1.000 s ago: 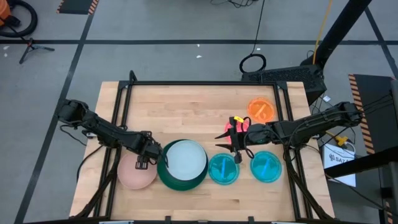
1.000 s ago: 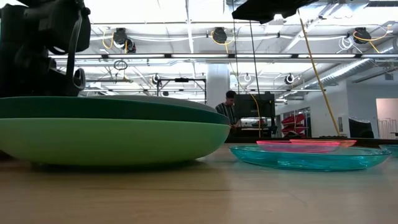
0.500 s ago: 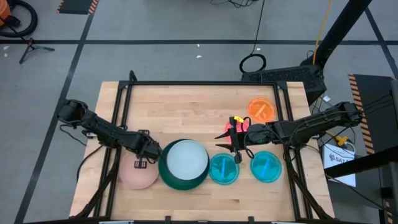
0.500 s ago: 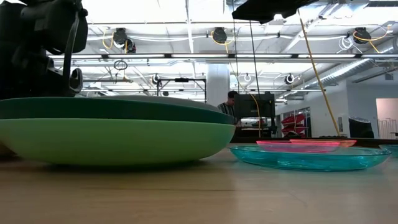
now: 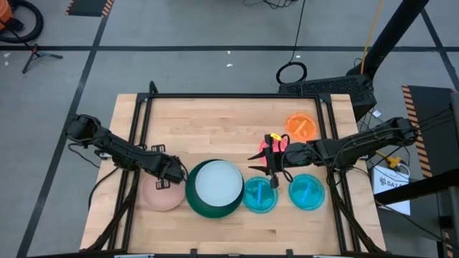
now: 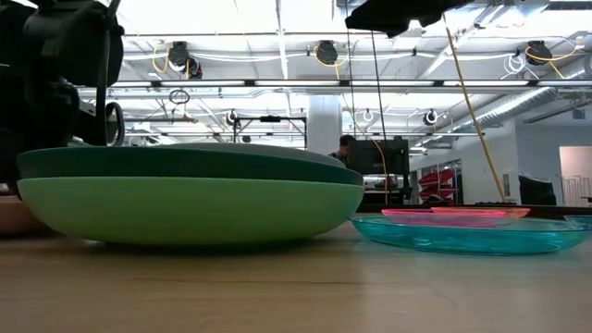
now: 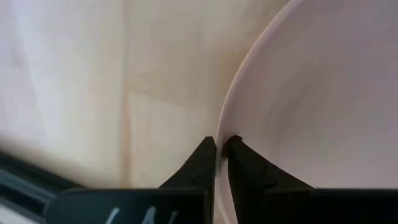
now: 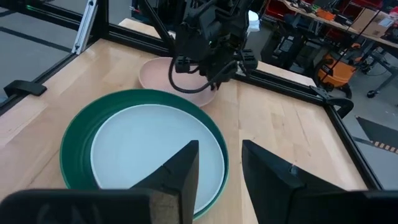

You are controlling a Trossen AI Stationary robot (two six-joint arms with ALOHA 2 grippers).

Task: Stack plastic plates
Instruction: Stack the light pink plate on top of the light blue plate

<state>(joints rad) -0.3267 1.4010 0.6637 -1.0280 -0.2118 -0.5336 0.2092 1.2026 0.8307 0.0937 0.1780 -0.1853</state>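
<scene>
High view, left gripper (image 5: 163, 182) pinched on pink plate (image 5: 162, 197) rim (front left of table), green stack (image 5: 214, 188) beside it, right gripper (image 5: 273, 174) fingers apart above blue plates (image 5: 258, 195).

Grey floor (image 5: 215, 29) with dark tape lines; bright ceiling lights (image 6: 277, 18) over a workshop hall

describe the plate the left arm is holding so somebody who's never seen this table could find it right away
Start at the big dark green plate on the table's near edge. The salmon pink plate lies against its left side, with the left end effector shut on its rim. It is the only pale, opaque pink plate.
</scene>
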